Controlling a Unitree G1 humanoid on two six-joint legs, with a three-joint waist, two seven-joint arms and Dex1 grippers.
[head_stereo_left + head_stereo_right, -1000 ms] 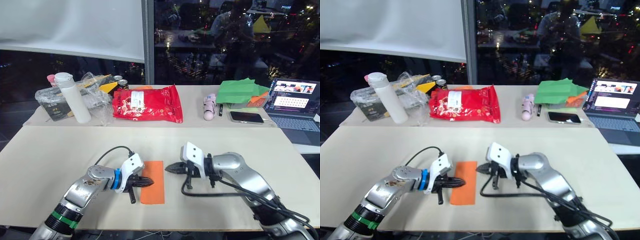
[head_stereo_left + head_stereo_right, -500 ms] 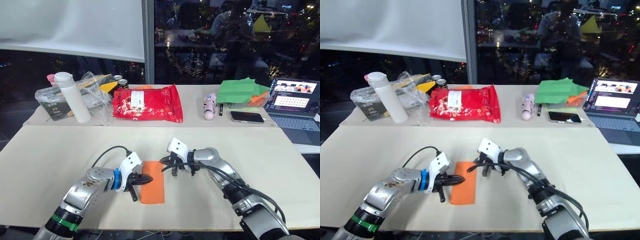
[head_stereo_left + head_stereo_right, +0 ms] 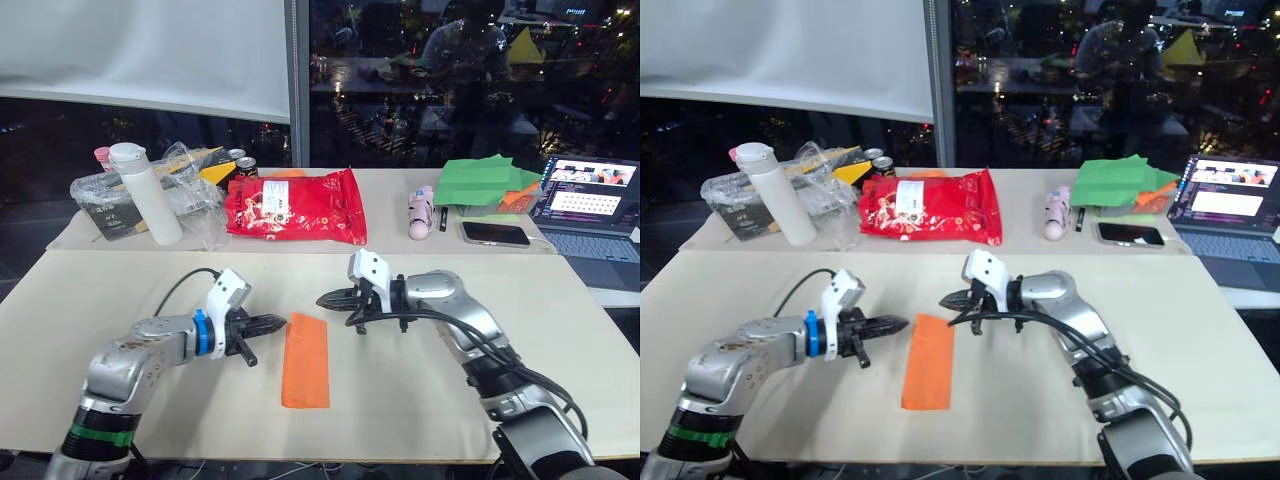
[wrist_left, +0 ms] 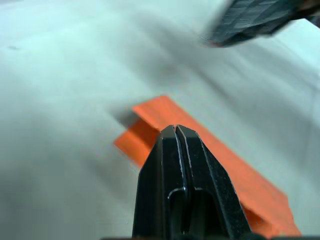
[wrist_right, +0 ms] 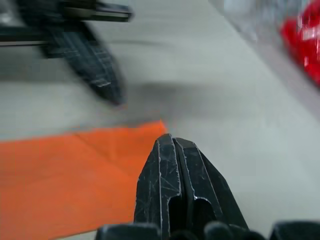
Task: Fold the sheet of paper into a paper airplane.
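Observation:
The sheet of paper (image 3: 305, 362) is a narrow bright orange strip lying flat on the cream table (image 3: 90, 300), with its long side running away from me. My left gripper (image 3: 273, 323) is shut and empty, its tip just left of the strip's far end. My right gripper (image 3: 326, 299) is also shut and empty, hovering just beyond the strip's far right corner. In the left wrist view the orange sheet (image 4: 220, 160) lies under my shut fingers, with the other gripper (image 4: 255, 20) beyond it. The right wrist view shows the sheet (image 5: 65, 175) and the left gripper (image 5: 95, 65).
On the back table stand a white bottle (image 3: 145, 195), a clear plastic bag of items (image 3: 105, 195), a red snack bag (image 3: 293, 207), a pink object (image 3: 420, 213), green paper sheets (image 3: 480, 182), a phone (image 3: 494, 233) and a laptop (image 3: 590, 200).
My left gripper has drawn back to the left, off the paper's edge. My right gripper has left the far corner and backed away a little. The paper now lies free.

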